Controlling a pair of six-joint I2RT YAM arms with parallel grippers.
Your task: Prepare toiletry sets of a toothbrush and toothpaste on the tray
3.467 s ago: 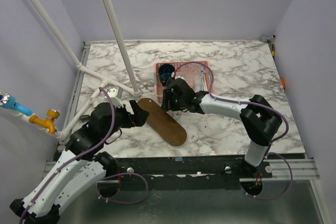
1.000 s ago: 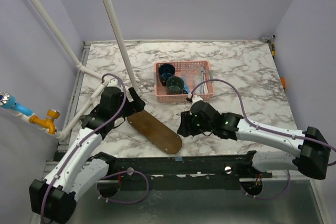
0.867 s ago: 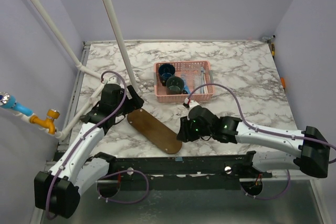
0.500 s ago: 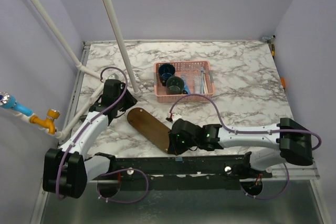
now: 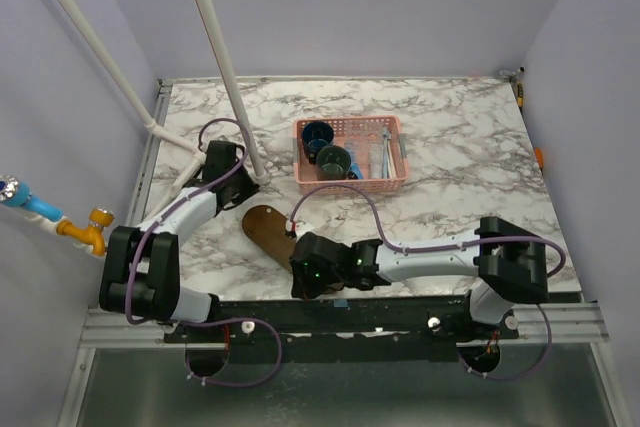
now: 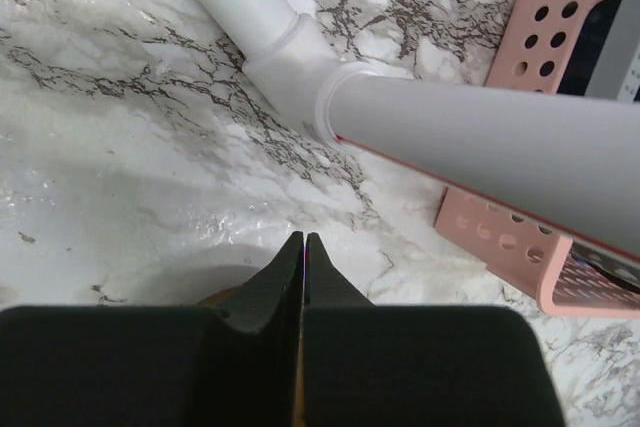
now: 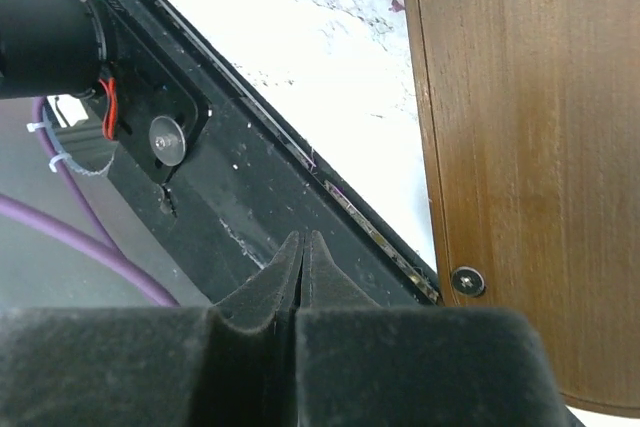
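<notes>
The dark brown wooden tray [image 5: 266, 226] lies slantwise on the marble at front centre, its near end hidden under my right arm. My right gripper [image 5: 303, 285] is shut and empty at the table's front edge. In the right wrist view its tips [image 7: 303, 238] hang over the black frame, with the tray [image 7: 510, 127] just to their right. My left gripper [image 5: 243, 185] is shut and empty above the marble, between the tray's far end and the pipe foot [image 6: 300, 67]. Thin white and blue toiletry pieces [image 5: 384, 149] lie in the pink basket's right half, too small to tell toothbrush from toothpaste.
The pink perforated basket [image 5: 350, 182] stands at the back centre with two dark cups [image 5: 318, 134] in its left half; its corner [image 6: 500, 242] shows right of the left gripper. White pipes [image 5: 222, 57] slant up from the table's left side. A purple cable [image 5: 330, 192] loops over the marble.
Both grippers have closed. The left arm drew back toward the pipe foot. The right arm swept left and toward me, and now covers the tray's near end.
</notes>
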